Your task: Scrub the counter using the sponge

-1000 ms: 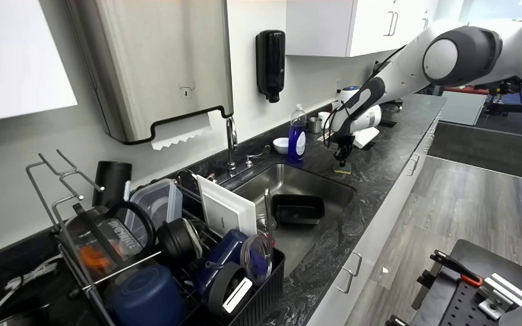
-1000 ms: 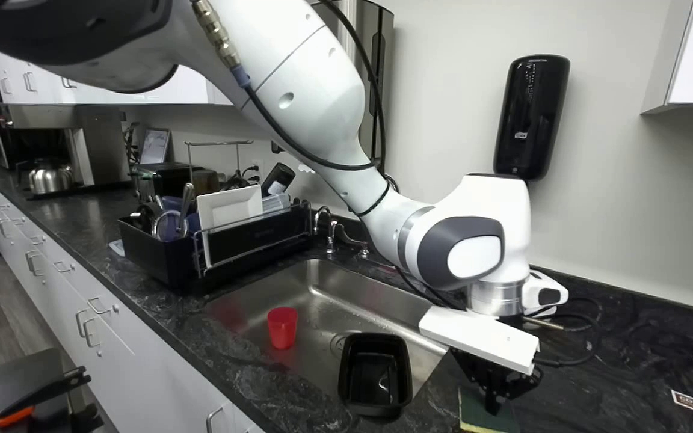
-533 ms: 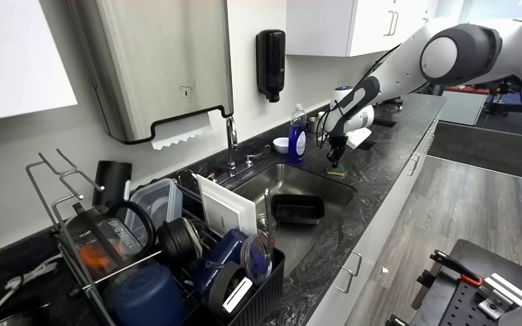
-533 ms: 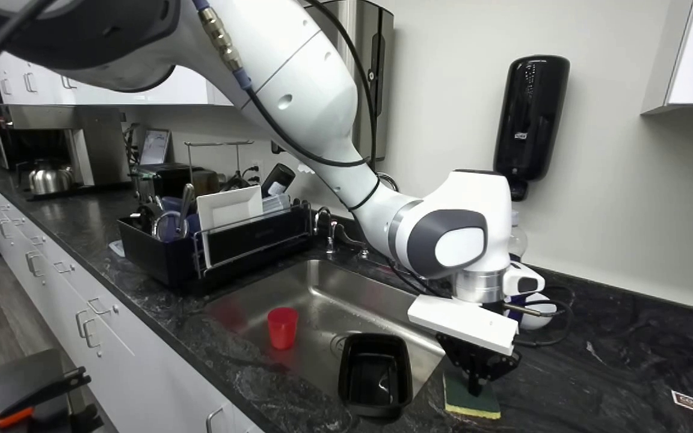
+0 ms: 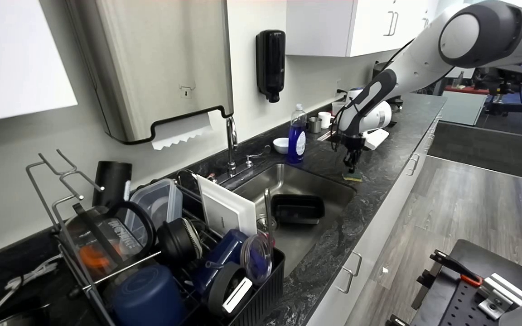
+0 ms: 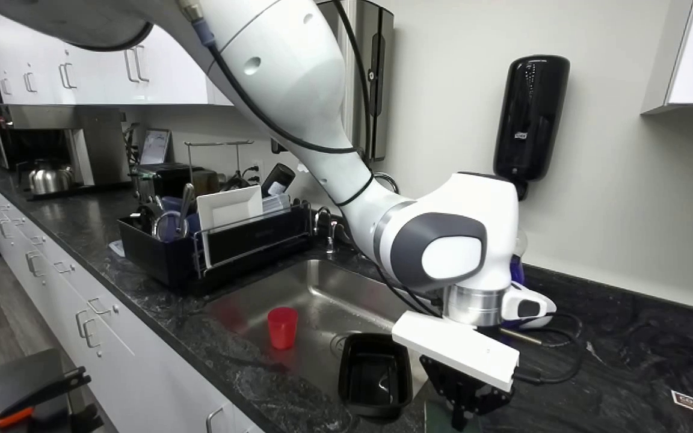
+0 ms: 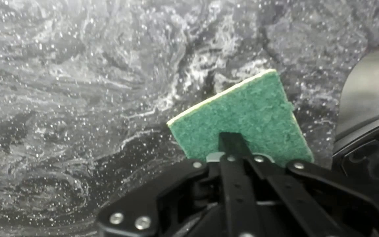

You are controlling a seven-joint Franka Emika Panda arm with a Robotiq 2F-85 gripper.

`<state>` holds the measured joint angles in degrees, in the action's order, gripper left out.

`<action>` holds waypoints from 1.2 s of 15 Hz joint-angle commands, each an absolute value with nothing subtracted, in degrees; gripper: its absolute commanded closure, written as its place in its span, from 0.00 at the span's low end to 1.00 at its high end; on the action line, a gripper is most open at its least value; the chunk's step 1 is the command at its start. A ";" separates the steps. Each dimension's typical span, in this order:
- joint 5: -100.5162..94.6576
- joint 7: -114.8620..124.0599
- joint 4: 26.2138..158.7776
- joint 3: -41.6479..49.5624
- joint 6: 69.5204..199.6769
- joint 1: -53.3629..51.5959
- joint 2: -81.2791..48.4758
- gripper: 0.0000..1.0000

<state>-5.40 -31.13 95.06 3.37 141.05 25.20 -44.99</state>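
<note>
Sponge (image 7: 252, 112) beneath tool (image 7: 231, 137), one each.

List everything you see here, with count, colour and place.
Counter: 1, dark grey, along wall
Sponge: 1, green and yellow, on counter
Sink: 1, silver, in counter
Tumbler: 1, red, in sink
Container: 1, black, in sink
Tap: 1, silver, behind sink
Bottle: 1, blue, by wall
Bowl: 1, white, by bottle
Dish rack: 1, black, beside sink
Dishes: several, mixed, in dish rack
Dispensers: 2, silver and black, on wall
Jug: 1, silver, far along counter
Cabinets: several, white, along wall
Arm: 1, white and grey, over counter
Gripper: 1, black, shut, over sponge
</note>
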 commanded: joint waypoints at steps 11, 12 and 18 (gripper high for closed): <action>-1.06 -24.47 86.46 5.39 138.33 27.23 -48.83 1.00; -0.82 -23.75 84.61 5.19 138.28 26.92 -49.60 1.00; -1.16 -22.98 80.42 3.46 136.84 24.04 -50.17 1.00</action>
